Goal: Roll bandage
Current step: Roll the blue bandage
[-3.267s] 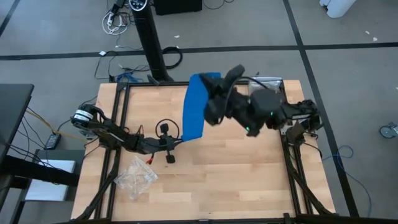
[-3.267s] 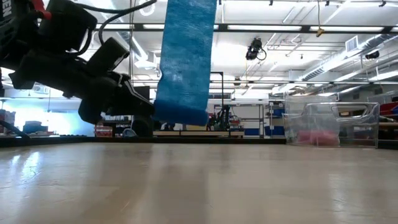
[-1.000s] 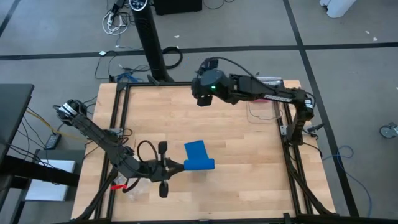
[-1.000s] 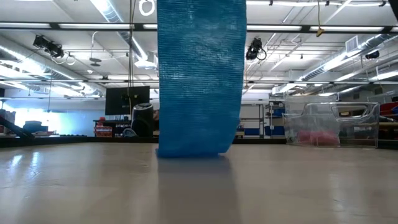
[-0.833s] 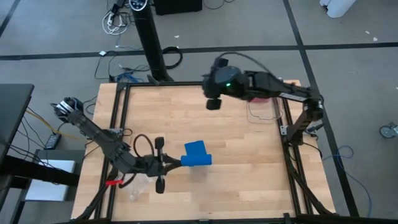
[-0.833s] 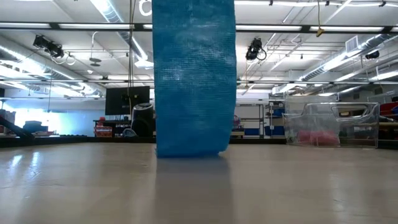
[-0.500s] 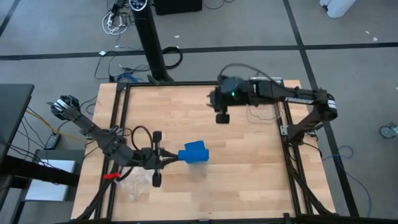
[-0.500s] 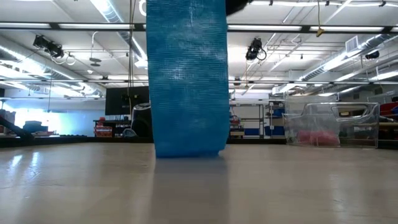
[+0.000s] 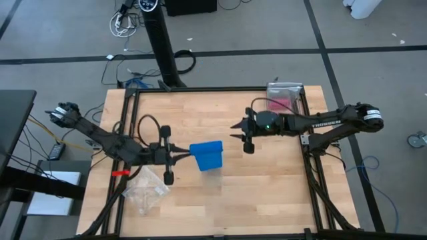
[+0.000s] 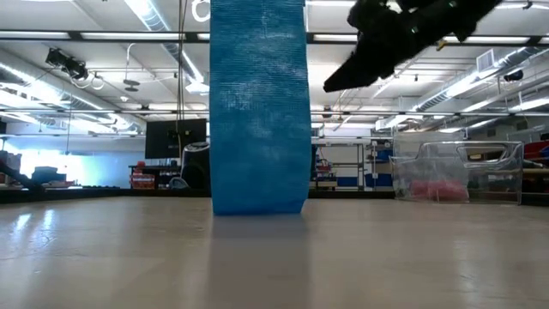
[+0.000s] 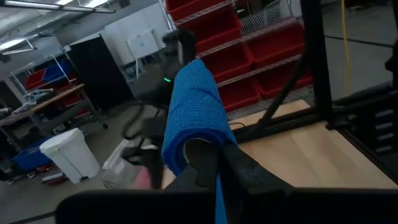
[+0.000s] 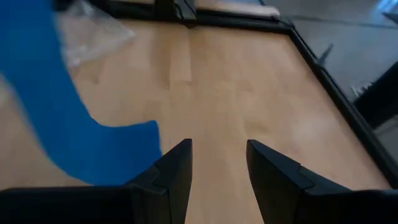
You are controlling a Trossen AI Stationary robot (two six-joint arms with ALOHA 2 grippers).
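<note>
On the left side of the wooden table (image 9: 267, 180) lies a clear plastic bag (image 9: 147, 190), near my left arm. I leave it alone.

My left gripper (image 9: 183, 154) sits just past it, high over the table. Its fingers are pinching the top end of the bandage (image 9: 207, 155). I hold that end up high so the blue strip hangs straight down. In the low view its bottom edge reaches the table or nearly so. Hanging like this keeps it flat and free of twists, which I think makes rolling easier.

Further right, my right gripper (image 9: 235, 125) points toward the bandage but is apart from it. Its fingers are partly open and hold nothing. I think it is ready to catch the loose end.

A pink roll (image 9: 285, 99) sits in the far right corner.
</note>
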